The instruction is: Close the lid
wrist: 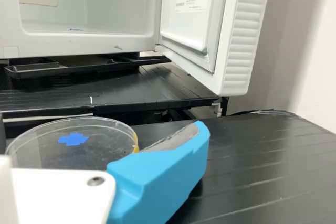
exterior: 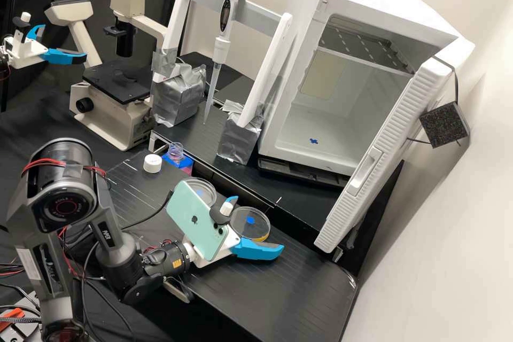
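Spread claw flanks clear dish at the bench's edge

The blue-fingered claw [exterior: 258, 224] stands spread at a black desk [exterior: 315, 278], its fingers either side of a clear round dish [exterior: 249, 227] marked with a blue patch. A second clear dish [exterior: 199, 191] lies beside it, behind a pale green phone [exterior: 191, 219] on the wrist. The dishes look the likeliest pair for the lid job, though a loose white cap [exterior: 152, 163] near an uncapped bottle [exterior: 176, 153] and a wide-open white door [exterior: 380, 156] also leave the order in doubt. Trouble, if it comes, would probably start with the fingers squeezing in off-centre: thin, smooth plastic could skid or tip, and a low grip might catch base as well as lid. A hurried swing could clip the second dish. Whether the nearer dish is lid, base or both cannot be told, nor whether a finger touches it. The phone and its clamp cover much of one finger; the wrist view cuts off the dish's near side
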`<act>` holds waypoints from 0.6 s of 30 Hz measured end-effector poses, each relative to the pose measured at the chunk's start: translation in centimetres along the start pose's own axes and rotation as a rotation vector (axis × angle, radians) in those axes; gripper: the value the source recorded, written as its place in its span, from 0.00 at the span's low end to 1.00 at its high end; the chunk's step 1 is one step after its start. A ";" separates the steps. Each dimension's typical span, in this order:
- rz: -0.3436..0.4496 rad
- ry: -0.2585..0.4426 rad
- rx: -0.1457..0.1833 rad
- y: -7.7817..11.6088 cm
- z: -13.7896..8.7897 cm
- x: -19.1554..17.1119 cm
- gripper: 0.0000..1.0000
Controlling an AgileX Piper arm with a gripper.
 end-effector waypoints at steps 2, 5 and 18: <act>0.000 0.000 -0.007 0.0 0.0 0.0 1.00; -0.005 -0.002 -0.007 -0.1 0.0 0.0 1.00; 0.001 -0.007 0.002 -0.2 -0.1 0.1 1.00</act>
